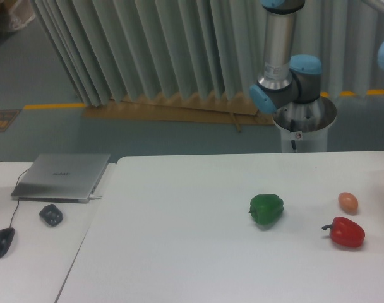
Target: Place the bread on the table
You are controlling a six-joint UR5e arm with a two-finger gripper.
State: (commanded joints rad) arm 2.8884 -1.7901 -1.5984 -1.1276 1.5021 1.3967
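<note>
The bread does not show anywhere in this view, and the gripper is also outside the picture, so I cannot tell if it is spread, closed, or already holding the bread. Only the arm's base, shoulder, upper arm and part of a farther joint at the right edge are visible, behind the far edge of the white desk. On the desk lie a green pepper, a red pepper and a small orange-tan ball, the ball close behind the red pepper. To do the placing well, I judge the arm should lower the bread onto a bare part left of the green pepper, let it touch before opening, and stay apart from the peppers.
</note>
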